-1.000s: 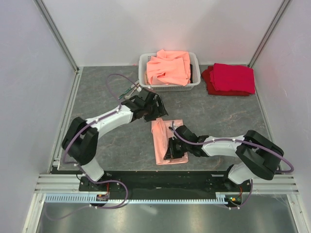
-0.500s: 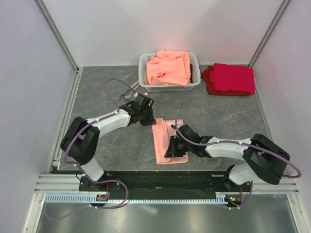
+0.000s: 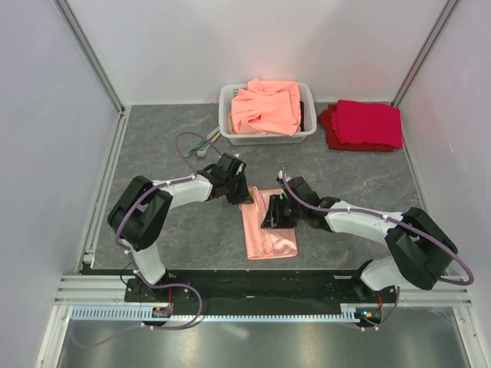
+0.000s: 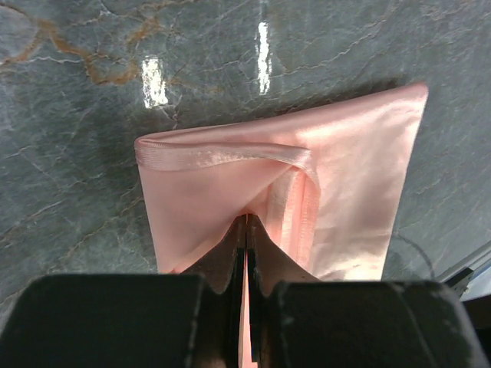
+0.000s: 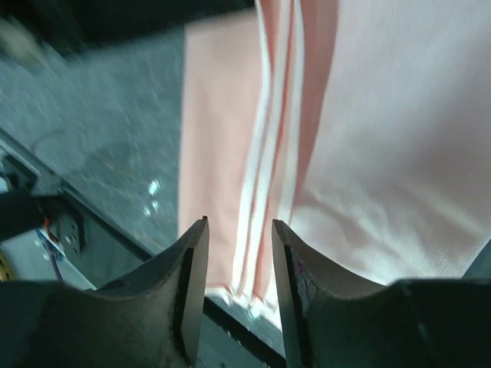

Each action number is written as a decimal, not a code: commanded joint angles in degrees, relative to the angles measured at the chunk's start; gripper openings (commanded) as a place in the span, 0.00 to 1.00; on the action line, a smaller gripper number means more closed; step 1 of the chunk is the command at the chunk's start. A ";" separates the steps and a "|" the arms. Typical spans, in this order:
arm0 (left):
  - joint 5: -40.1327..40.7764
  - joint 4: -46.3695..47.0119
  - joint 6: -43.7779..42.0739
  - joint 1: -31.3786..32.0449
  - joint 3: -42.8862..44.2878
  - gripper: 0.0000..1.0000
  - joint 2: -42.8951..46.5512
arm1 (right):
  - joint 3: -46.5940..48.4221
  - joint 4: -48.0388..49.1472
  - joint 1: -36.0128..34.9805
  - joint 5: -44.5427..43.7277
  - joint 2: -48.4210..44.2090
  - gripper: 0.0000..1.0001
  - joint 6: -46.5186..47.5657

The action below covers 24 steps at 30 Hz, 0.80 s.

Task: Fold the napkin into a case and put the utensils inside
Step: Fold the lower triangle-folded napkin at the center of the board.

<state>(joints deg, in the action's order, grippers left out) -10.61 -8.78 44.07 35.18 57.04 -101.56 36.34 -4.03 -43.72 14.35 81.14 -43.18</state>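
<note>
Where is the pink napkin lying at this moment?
In the top view, the napkin lies folded front and centre, its far left corner pinched by the left gripper.

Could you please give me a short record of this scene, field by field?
napkin: folded, flat on table
left gripper: shut on napkin's folded edge
right gripper: open, over napkin, holding nothing
utensils: on table, left of basket, outside napkin
other cloths: orange heap in basket; red stack right of it

The napkin [image 4: 345, 176] is thin pink cloth, smooth with a faint sheen. The table [image 4: 77, 115] is grey, stone-veined, glossy. The basket [image 3: 265, 139] is white slotted plastic.
</note>
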 commanded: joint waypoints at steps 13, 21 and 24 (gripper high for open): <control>-3.01 3.59 1.80 0.24 3.61 0.05 -4.17 | 23.42 -3.35 9.80 1.73 18.69 0.37 14.17; -2.92 3.59 1.98 0.24 4.05 0.05 -4.79 | 23.61 -1.16 9.89 3.32 21.25 0.23 13.56; -3.19 3.59 2.16 0.24 4.22 0.04 -4.79 | 23.69 -0.63 9.89 3.58 22.30 0.24 13.56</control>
<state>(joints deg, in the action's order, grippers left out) -12.67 -7.05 44.73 35.18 59.13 -105.65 58.17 -7.01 -33.95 16.78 101.60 -30.20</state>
